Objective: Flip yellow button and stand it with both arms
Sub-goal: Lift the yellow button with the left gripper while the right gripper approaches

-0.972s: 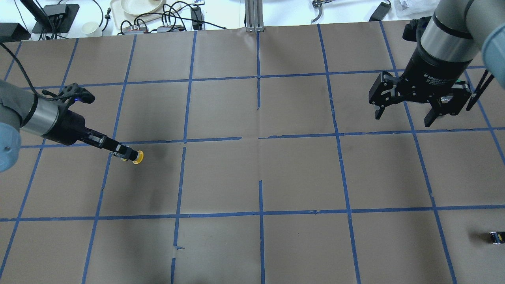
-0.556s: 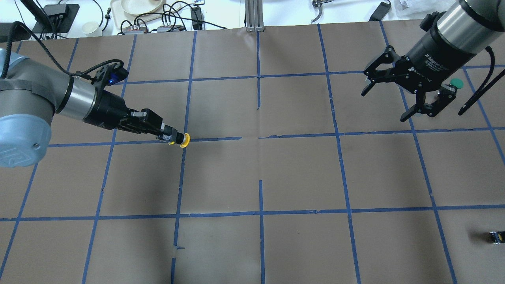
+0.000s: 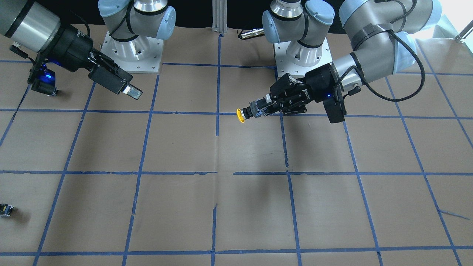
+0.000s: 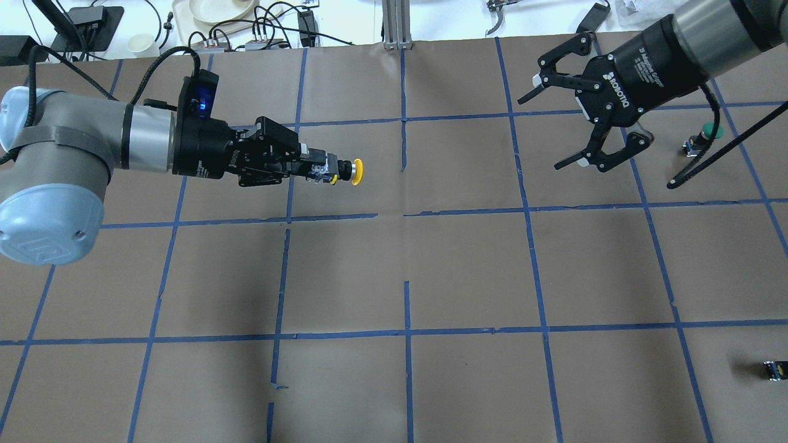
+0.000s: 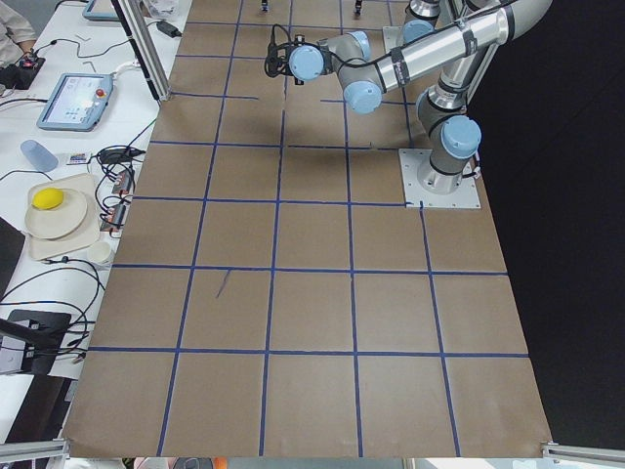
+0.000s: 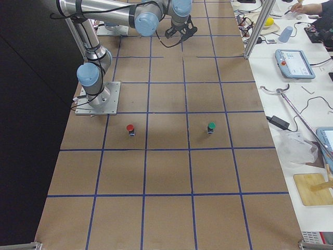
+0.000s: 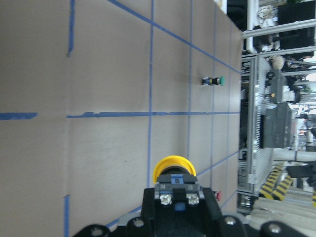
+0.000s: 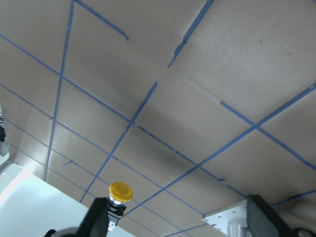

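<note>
Taken from the left of the overhead view, the count is two arms, two grippers, one yellow-capped button, one green-capped button and one red-capped button. The left arm (image 4: pixel 74 160) reaches in high and slanting down over the brown papered table (image 4: pixel 468 271), and the left gripper (image 4: pixel 317 169) is clamped tight on the black body and metal contact end of the yellow button (image 4: pixel 354 171). The button hangs in the air above the table, just left of the central blue tape line and in the far half of the grid. Its long axis slants down toward the cap and runs left to right, the yellow cap leading toward the robot's right side and the contact base buried between the fingers (the right wrist camera sees the cap from the side (image 8: pixel 120 191)). Well apart from it to the right, the right arm (image 4: pixel 702 24) comes in from the far corner. The right gripper (image 4: pixel 542 132) is spread wide with nothing between its fingers, its opening turned toward the button. Just beyond that gripper, the green-capped button (image 4: pixel 708 130) stands upright on the paper. The red-capped button stands alone near the table's near right edge. The red-capped button (image 6: pixel 130 128) shows clearly only in the exterior right view, standing upright two grid squares from the green one, nearer the robot's base.
</note>
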### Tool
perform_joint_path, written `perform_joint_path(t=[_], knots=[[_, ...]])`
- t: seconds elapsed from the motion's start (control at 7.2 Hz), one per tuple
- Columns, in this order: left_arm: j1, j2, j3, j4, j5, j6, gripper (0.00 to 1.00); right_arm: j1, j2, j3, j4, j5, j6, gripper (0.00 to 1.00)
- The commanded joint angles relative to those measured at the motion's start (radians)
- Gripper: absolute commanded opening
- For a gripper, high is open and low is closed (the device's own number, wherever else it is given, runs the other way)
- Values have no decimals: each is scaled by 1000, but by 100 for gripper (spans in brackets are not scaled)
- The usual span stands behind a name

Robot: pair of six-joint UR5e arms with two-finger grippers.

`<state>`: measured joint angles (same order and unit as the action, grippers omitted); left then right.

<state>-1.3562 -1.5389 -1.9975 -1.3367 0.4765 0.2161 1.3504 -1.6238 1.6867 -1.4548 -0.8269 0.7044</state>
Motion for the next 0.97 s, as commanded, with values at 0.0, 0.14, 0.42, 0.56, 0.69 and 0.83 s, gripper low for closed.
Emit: perform_joint_path(t=[0.0,0.14,0.42,0.56,0.69,0.83], knots=[[-43,5,-3,8,-153,-59,13,44,-1,54,-50,139,96,99],[-78,6,-3,16,-230,-88,13,96,11,95,-140,138,110,99],[-83,-15,-3,22,-275,-92,13,111,21,131,-322,135,319,100],[-83,-12,-3,22,-280,-96,13,111,13,130,-326,135,331,100],[-83,-12,-1,22,-282,-99,13,121,-1,133,-316,168,355,100],[-83,-13,-1,22,-315,-100,13,168,10,137,-326,217,383,100]])
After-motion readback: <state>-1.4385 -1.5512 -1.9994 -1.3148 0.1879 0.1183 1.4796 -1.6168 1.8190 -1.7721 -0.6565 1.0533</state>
